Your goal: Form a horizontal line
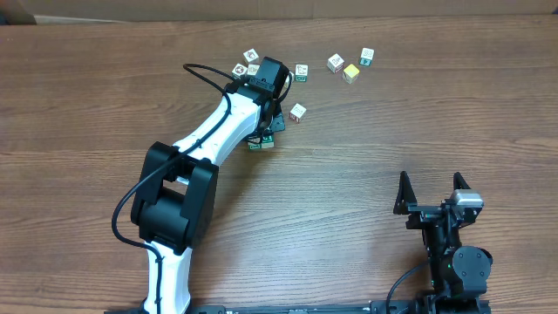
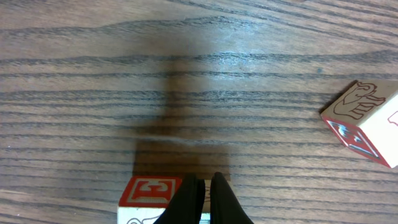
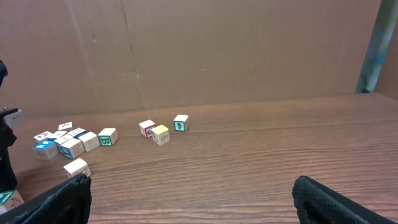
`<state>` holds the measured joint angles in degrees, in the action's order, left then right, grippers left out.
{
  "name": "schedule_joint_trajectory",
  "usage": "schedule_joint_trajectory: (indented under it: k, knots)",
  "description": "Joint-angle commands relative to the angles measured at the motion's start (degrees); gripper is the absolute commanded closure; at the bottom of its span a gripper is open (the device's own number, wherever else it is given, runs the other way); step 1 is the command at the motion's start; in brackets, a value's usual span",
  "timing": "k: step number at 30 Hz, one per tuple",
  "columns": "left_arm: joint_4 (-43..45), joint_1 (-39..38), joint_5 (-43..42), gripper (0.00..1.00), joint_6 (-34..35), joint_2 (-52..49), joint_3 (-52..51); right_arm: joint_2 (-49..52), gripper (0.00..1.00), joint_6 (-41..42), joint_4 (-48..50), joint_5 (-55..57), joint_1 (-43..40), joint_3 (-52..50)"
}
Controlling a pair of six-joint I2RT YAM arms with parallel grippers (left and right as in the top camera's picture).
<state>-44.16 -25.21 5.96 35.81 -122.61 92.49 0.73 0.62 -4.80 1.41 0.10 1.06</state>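
Note:
My left gripper [image 1: 266, 131] is shut, its tips low over the table among small white-edged picture cubes. In the left wrist view the shut gripper [image 2: 203, 198] stands in front of a red-faced cube [image 2: 151, 190], touching or nearly touching it. Another cube [image 2: 365, 124] lies apart to the right. From overhead, a green-faced cube [image 1: 277, 125] and another cube [image 1: 259, 142] show beside the fingers. The horizontal line is hidden, because the left arm covers the cubes under the wrist. My right gripper [image 1: 432, 186] is open and empty, far from the cubes [image 3: 199, 205].
Loose cubes lie behind the left arm [image 1: 251, 56] and to its right [image 1: 301, 71], [image 1: 298, 112]. Further right sits a yellow-faced cube [image 1: 350, 73] between two others. The left arm [image 1: 209, 139] crosses the table's left half. A brown wall [image 3: 217, 50] backs the table.

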Motion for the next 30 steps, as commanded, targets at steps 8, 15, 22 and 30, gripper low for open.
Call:
schedule_joint_trajectory:
  k: [8, 15, 22, 30]
  knots:
    - [-0.52, -0.39, -1.55, 0.96, -2.45, -0.85, -1.14, -0.57, 0.0, -0.26, 0.11, -0.24, 0.28, -0.61]
    - [-0.57, -0.39, -1.55, 0.96, -3.1, -0.81, -1.14, -0.57, 0.0, -0.26, 0.11, -0.24, 0.28, -0.61]
    - [-0.66, -0.39, -2.86, 0.96, -3.13, -0.55, -1.14, -0.57, 0.0, -0.26, 0.11, -0.24, 0.28, -0.61]
    - [-1.27, -0.37, -3.06, 0.96, -3.26, -0.11, -1.09, -0.57, 0.0, -0.26, 0.11, -0.24, 0.28, -0.61]
